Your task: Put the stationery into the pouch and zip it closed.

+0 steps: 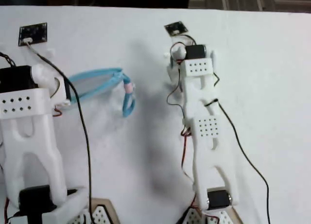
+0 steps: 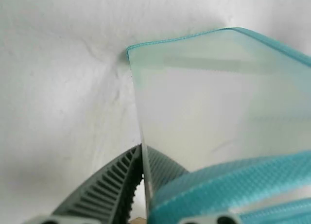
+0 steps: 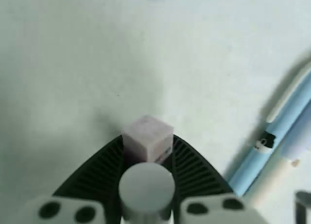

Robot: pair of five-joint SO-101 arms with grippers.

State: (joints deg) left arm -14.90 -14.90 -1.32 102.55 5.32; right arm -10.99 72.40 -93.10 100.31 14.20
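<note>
The pouch (image 1: 95, 85) is translucent with a teal zip edge and lies on the white table, standing partly open. My left gripper (image 2: 142, 158) is shut on one thin side sheet of the pouch (image 2: 204, 112), near its corner. A small pink piece (image 1: 129, 87) sits at the far end of the zip. My right gripper (image 3: 147, 140) is shut on a small pinkish-white eraser cube (image 3: 146, 130), just above the table. A light blue pen (image 3: 272, 141) lies on the cloth beside it. In the high view the right gripper (image 1: 174, 69) is to the right of the pouch, apart from it.
Two small black circuit boards (image 1: 33, 33) (image 1: 175, 28) are mounted on my grippers with black cables (image 1: 82, 131) trailing forward. A white cloth (image 1: 272, 88) covers the table, with open room at the right.
</note>
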